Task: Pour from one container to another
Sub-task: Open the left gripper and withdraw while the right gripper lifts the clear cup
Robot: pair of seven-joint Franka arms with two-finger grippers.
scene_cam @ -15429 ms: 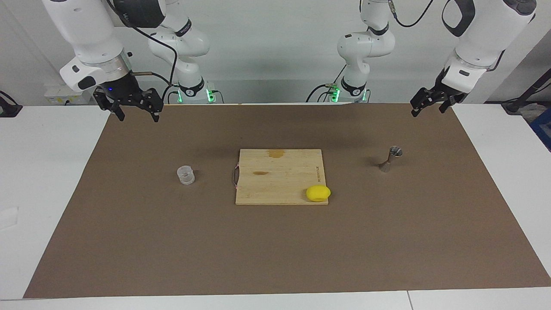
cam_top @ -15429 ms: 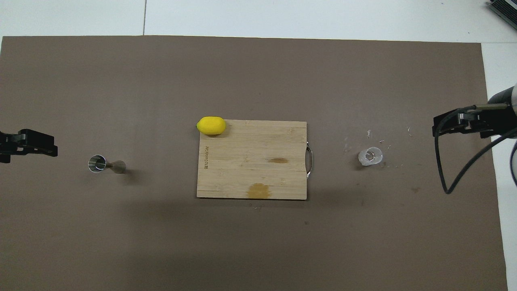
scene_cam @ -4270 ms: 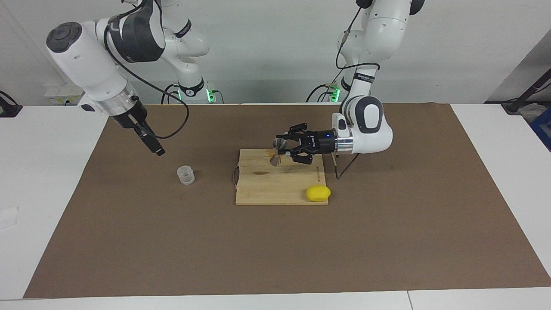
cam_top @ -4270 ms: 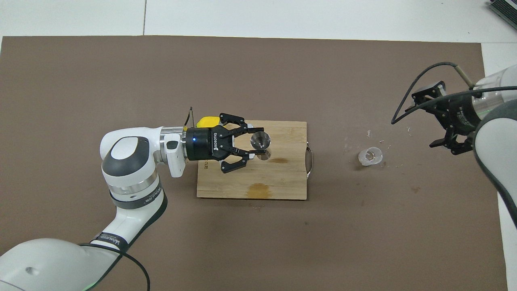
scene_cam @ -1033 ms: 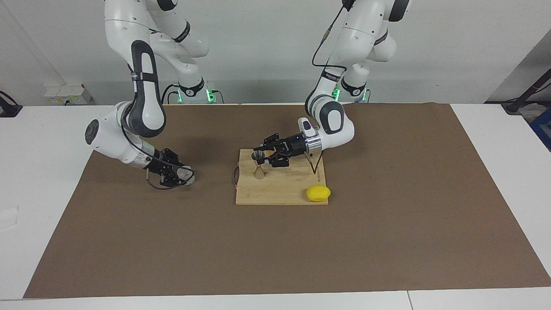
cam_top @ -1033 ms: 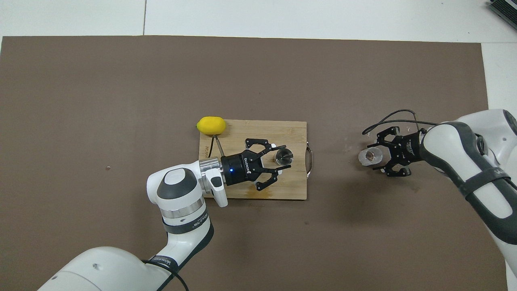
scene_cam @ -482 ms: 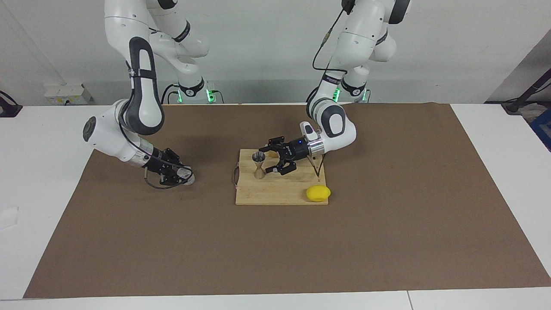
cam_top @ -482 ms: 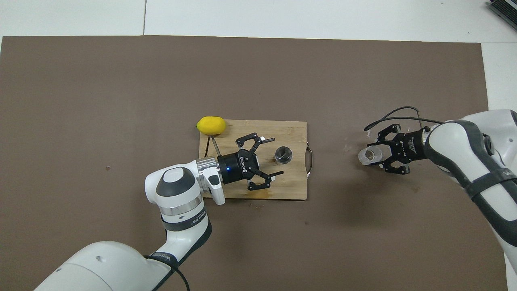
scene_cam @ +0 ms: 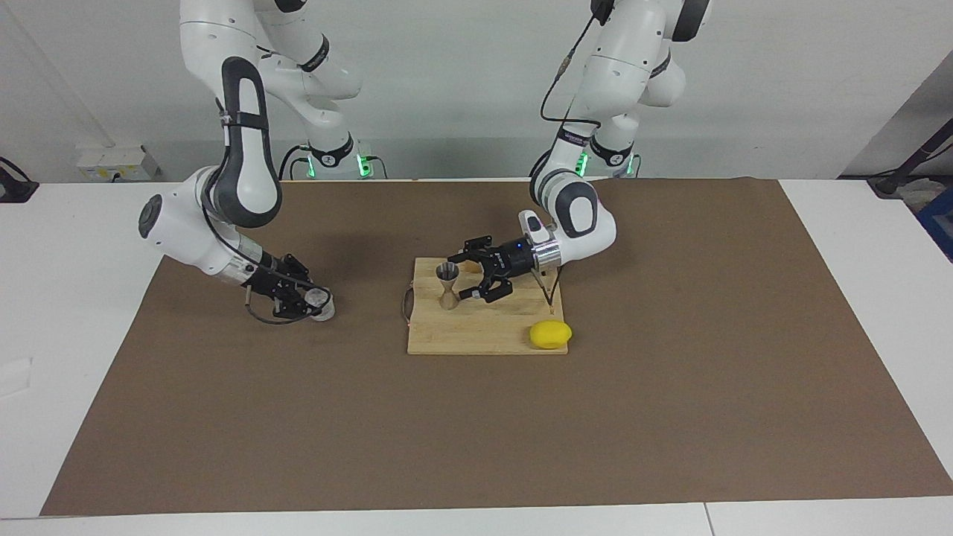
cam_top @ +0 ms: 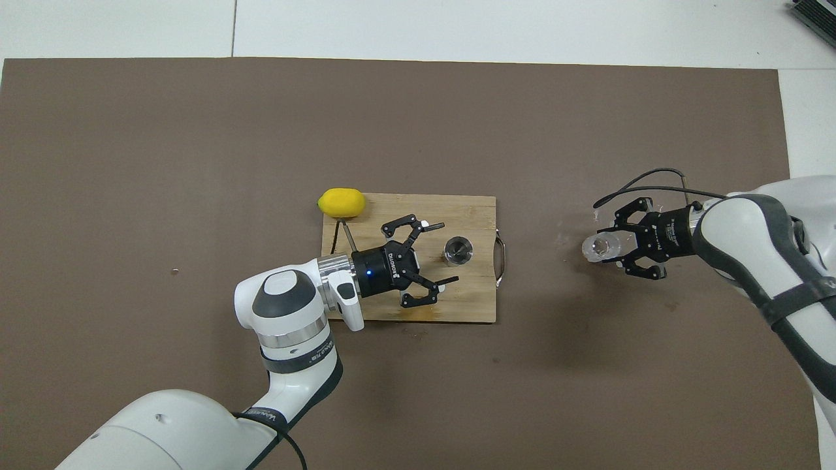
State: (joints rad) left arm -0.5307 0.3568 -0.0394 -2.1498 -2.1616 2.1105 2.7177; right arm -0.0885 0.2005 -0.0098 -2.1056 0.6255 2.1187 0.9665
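On the cutting board [scene_cam: 484,320] in the facing view, the jigger [scene_cam: 447,286] stands upright just off the left gripper [scene_cam: 467,278], whose jaws are spread wide and released, leaving a steady target for pouring. The right gripper [scene_cam: 307,300] has its jaws clenched on the clear cup [scene_cam: 321,304] just lifted off the bench.

In the overhead view, the jigger [cam_top: 458,250] sits clear of the released jaws; the cup [cam_top: 599,247] sits between the right gripper's jaws.

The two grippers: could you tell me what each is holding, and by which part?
The right gripper grips the clear cup by its side wall; the left gripper holds nothing.
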